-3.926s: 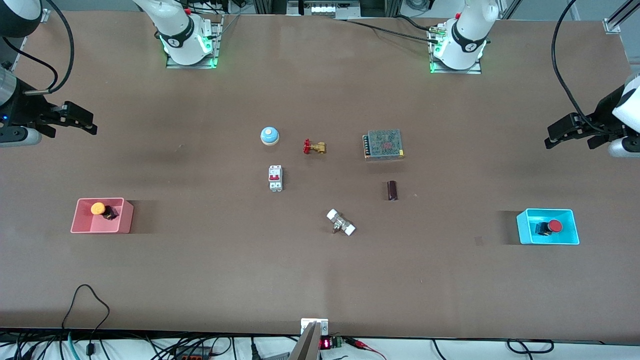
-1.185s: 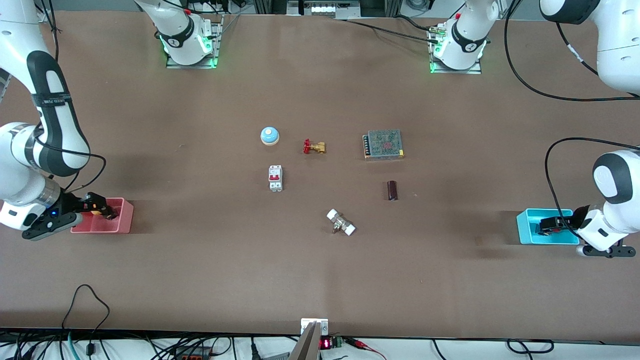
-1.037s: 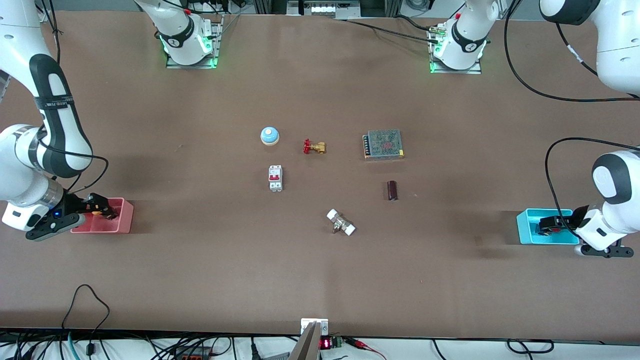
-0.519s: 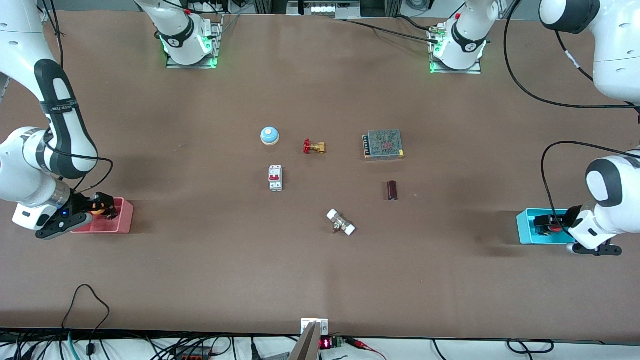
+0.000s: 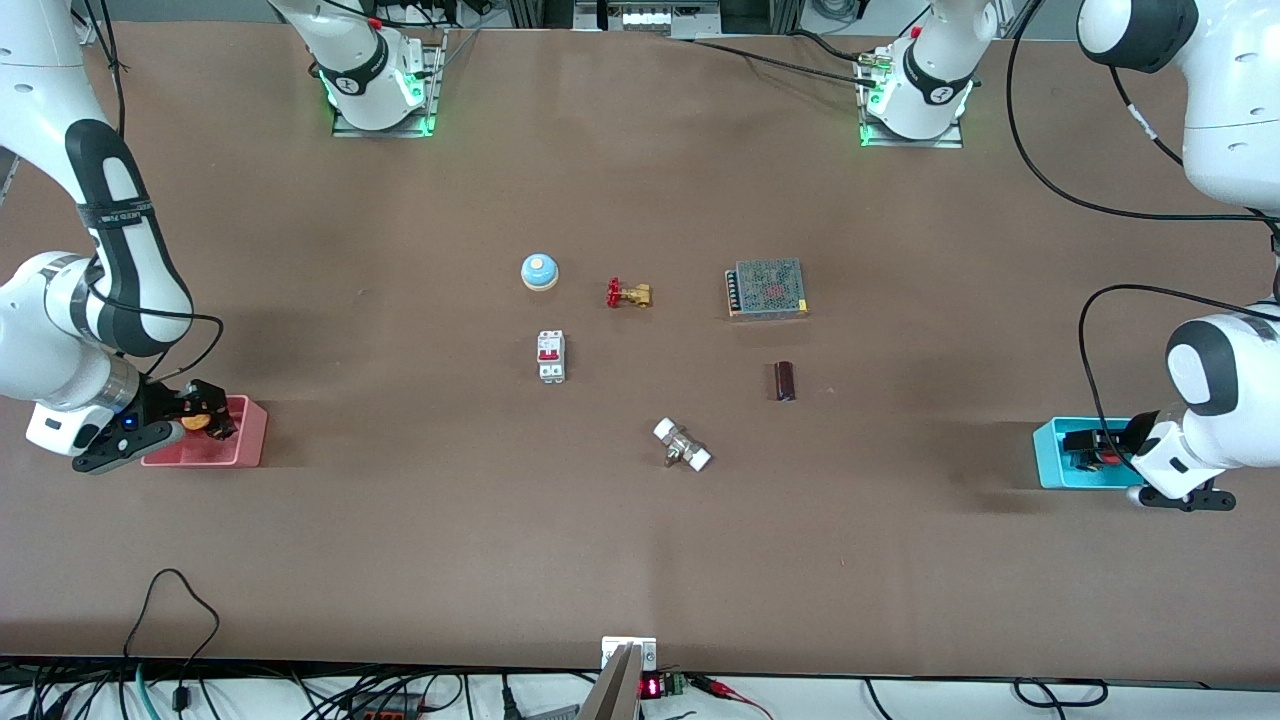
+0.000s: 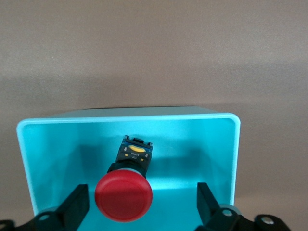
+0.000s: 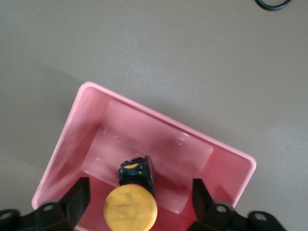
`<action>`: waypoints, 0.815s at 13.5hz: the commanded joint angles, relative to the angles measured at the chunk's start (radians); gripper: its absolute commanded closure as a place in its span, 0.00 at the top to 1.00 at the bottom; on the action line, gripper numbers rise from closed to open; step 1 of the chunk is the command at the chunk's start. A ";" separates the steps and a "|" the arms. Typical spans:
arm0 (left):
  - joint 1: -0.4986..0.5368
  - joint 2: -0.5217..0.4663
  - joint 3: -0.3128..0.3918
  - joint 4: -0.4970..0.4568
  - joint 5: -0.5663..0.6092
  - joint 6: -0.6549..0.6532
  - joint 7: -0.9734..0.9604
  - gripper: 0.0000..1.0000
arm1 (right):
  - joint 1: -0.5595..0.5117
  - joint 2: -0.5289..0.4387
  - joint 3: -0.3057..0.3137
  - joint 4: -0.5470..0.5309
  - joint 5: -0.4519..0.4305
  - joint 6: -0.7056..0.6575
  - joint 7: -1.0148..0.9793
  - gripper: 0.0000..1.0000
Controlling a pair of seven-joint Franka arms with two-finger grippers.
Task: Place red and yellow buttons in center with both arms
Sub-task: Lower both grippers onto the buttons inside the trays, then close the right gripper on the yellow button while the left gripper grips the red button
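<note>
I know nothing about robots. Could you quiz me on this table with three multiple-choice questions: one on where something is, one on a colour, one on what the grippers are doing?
1. Where is the red button?
A. In the blue bin
B. On the bare table
C. In the pink bin

2. What colour is the cap of the button in the pink bin?
A. Green
B. Orange-yellow
C. White

3. How do the left gripper and right gripper stand?
A. Both raised high over the table's middle
B. Both shut on a valve
C. Each with fingers apart on either side of a button

Answers: 1 A, the left wrist view shows it inside the blue walls. 2 B, the yellow button shows in the right wrist view. 3 C, gaps show between fingers and caps.
</note>
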 commanded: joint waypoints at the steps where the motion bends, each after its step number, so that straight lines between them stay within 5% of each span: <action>1: 0.006 0.017 0.002 0.027 0.001 -0.001 0.053 0.86 | -0.014 -0.001 0.009 -0.008 -0.012 0.009 -0.018 0.75; 6: 0.006 0.017 0.006 0.029 -0.004 -0.001 0.064 0.49 | -0.014 0.002 0.009 -0.008 -0.014 0.009 -0.018 0.51; 11: 0.000 0.012 0.008 0.031 -0.002 -0.001 0.061 0.37 | -0.014 0.002 0.009 -0.008 -0.014 0.009 -0.016 0.38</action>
